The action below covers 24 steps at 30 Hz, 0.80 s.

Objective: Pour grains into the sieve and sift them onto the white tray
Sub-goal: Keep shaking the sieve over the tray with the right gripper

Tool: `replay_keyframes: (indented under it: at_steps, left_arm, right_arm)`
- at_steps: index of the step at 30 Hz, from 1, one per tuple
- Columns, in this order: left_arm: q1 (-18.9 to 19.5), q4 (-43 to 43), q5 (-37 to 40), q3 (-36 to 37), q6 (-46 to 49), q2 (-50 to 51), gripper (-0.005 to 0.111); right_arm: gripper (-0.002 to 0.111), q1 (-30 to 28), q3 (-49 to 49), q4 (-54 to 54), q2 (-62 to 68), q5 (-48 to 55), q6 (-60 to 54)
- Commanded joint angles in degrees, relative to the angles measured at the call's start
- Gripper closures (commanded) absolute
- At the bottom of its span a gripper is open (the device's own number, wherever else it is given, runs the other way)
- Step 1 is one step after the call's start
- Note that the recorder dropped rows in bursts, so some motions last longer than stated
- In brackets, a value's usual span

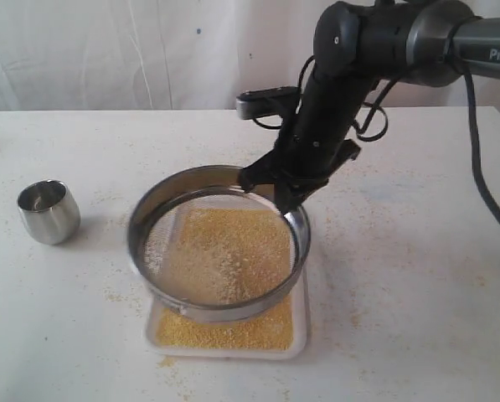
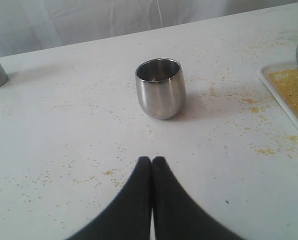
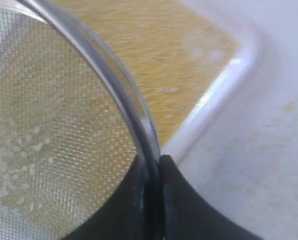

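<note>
1. Jaws of the right gripper point(image 1: 283, 188) pinch the sieve point(image 1: 219, 251) above the white tray point(image 1: 301, 327).
2. Yellow grains point(image 1: 224, 333) cover the tray; pale ones dot the mesh.
3. Near the steel cup point(image 2: 159, 89), the left gripper point(image 2: 151, 167) has its jaws pressed together.

The wide round sieve of polished steel point(image 1: 220, 312) and the small rounded steel cup point(image 1: 48, 212) gleam, the flat white rectangular tray point(image 1: 224, 351) looks smooth, glossy plastic, the white table point(image 1: 400, 276) matt.

Steel cup point(image 1: 48, 211) on speckled table point(image 1: 417, 276)
</note>
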Motion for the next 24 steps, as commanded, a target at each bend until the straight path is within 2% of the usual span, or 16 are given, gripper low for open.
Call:
replay_keyframes:
  at_steps: [1,2,4,6,8,9,12,13,14,16,17,18,20,21,22,24]
  left_arm:
    - [0.14,0.00,0.05,0.13,-0.38,-0.26,0.107]
    - [0.14,0.00,0.05,0.13,-0.38,-0.26,0.107]
    - [0.14,0.00,0.05,0.13,-0.38,-0.26,0.107]
    - [0.14,0.00,0.05,0.13,-0.38,-0.26,0.107]
    - [0.14,0.00,0.05,0.13,-0.38,-0.26,0.107]
    - [0.14,0.00,0.05,0.13,-0.38,-0.26,0.107]
    - [0.14,0.00,0.05,0.13,-0.38,-0.26,0.107]
    - [0.14,0.00,0.05,0.13,-0.38,-0.26,0.107]
    - [0.14,0.00,0.05,0.13,-0.38,-0.26,0.107]
    - [0.14,0.00,0.05,0.13,-0.38,-0.26,0.107]
    - [0.14,0.00,0.05,0.13,-0.38,-0.26,0.107]
    - [0.14,0.00,0.05,0.13,-0.38,-0.26,0.107]
    - [0.14,0.00,0.05,0.13,-0.38,-0.26,0.107]
    - [0.14,0.00,0.05,0.13,-0.38,-0.26,0.107]
    - [0.14,0.00,0.05,0.13,-0.38,-0.26,0.107]
    - [0.14,0.00,0.05,0.13,-0.38,-0.26,0.107]
  right_arm:
    - [0.108,-0.46,-0.18,15.69,-0.72,6.06,-16.76]
    - [0.108,-0.46,-0.18,19.80,-0.72,7.12,-22.20]
    - [0.108,-0.46,-0.18,15.80,-0.95,4.43,-18.83]
    - [0.108,-0.46,-0.18,2.69,-1.04,-1.25,-5.60]
    - [0.108,0.18,-0.18,-8.58,-1.04,-0.45,7.97]
    - [0.108,0.49,-0.18,-6.73,-1.04,0.97,6.96]
    - [0.108,0.72,-0.18,9.38,-0.90,6.11,-19.11]
    - [0.108,0.72,-0.18,9.20,-0.90,5.77,-19.08]
    - [0.108,0.72,-0.18,5.28,-0.90,3.13,-13.86]
    - [0.108,0.72,-0.18,-4.29,-0.90,-1.91,3.09]
    - [0.108,0.96,-0.18,-5.50,-0.90,-1.58,8.09]
    - [0.108,1.42,-0.18,-1.36,-0.90,0.56,3.61]
    - [0.108,1.73,-0.18,12.18,-0.90,8.23,-18.68]
    - [0.108,1.73,-0.18,14.11,-0.76,9.01,-22.59]
    - [0.108,1.73,-0.18,12.09,-0.76,8.03,-20.50]
    - [0.108,1.73,-0.18,-1.00,-0.88,-0.72,-3.99]
